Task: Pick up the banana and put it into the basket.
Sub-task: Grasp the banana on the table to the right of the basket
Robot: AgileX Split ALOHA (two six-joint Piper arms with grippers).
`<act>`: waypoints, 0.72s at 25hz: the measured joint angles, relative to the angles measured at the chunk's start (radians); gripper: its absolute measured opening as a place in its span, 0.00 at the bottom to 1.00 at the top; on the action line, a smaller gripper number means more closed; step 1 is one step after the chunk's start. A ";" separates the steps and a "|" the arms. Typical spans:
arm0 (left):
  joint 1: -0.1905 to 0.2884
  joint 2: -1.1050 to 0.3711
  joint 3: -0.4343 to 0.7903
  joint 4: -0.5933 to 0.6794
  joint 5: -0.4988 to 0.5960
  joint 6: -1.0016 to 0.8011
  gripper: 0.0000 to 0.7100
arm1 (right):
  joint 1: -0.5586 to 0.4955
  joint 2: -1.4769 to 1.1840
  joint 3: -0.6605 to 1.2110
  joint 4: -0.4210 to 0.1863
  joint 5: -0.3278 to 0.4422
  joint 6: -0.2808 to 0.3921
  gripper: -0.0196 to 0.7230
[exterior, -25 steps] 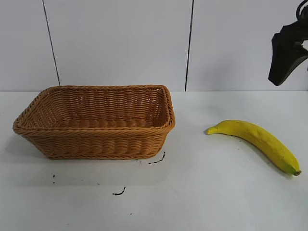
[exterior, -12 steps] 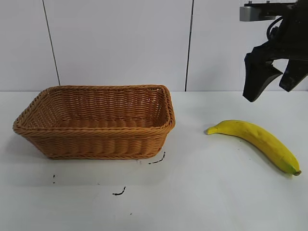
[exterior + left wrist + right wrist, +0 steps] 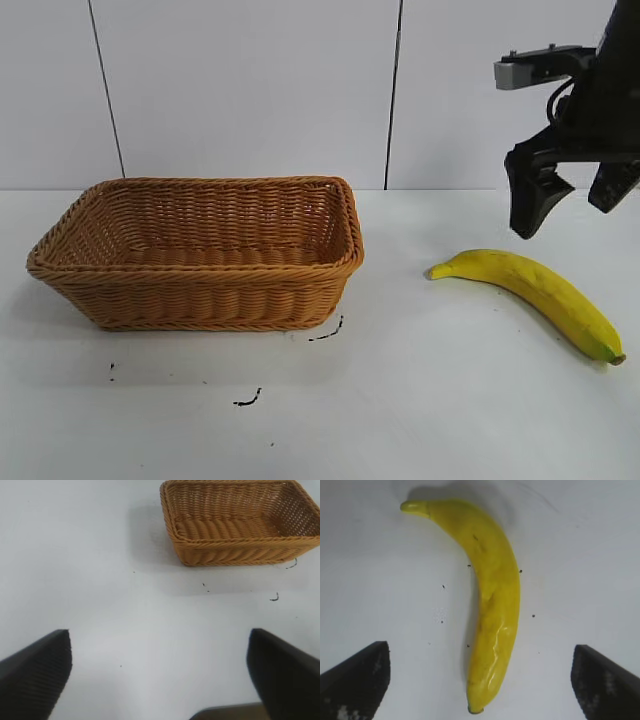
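- Right gripper (image 3: pixel 570 205) above the banana (image 3: pixel 535 290), pointing down, not touching it; jaws spread wide, nothing held.
- Right wrist view: banana (image 3: pixel 492 605) lies between the two fingers (image 3: pixel 357 677), both well clear of it.
- Banana flat on the table (image 3: pixel 420 400), right of the basket (image 3: pixel 200 250) and well apart from it; stem end faces the basket.
- Basket upright at table left, nothing visible inside.
- Left gripper (image 3: pixel 160 675) parked over bare table short of the basket (image 3: pixel 240 522); jaws wide apart, nothing between them.
- A few dark marks (image 3: pixel 247 400) on the table in front of the basket.
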 joint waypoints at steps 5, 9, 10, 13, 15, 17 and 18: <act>0.000 0.000 0.000 0.000 0.000 0.000 0.97 | 0.000 0.086 0.000 -0.003 -0.099 0.018 0.95; 0.000 0.000 0.000 0.000 0.000 0.000 0.97 | 0.000 0.153 0.000 -0.005 -0.131 0.039 0.95; 0.000 0.000 0.000 0.000 0.000 0.000 0.97 | 0.000 0.170 0.000 -0.005 -0.134 0.041 0.95; 0.000 0.000 0.000 0.000 0.000 0.000 0.97 | 0.000 0.208 0.000 -0.005 -0.139 0.043 0.95; 0.000 0.000 0.000 0.000 0.000 0.000 0.97 | 0.000 0.223 0.000 -0.005 -0.140 0.044 0.95; 0.000 0.000 0.000 0.000 0.000 0.000 0.97 | 0.000 0.225 0.000 -0.005 -0.144 0.045 0.94; 0.000 0.000 0.000 0.000 0.000 0.000 0.97 | 0.000 0.225 0.000 -0.005 -0.146 0.045 0.94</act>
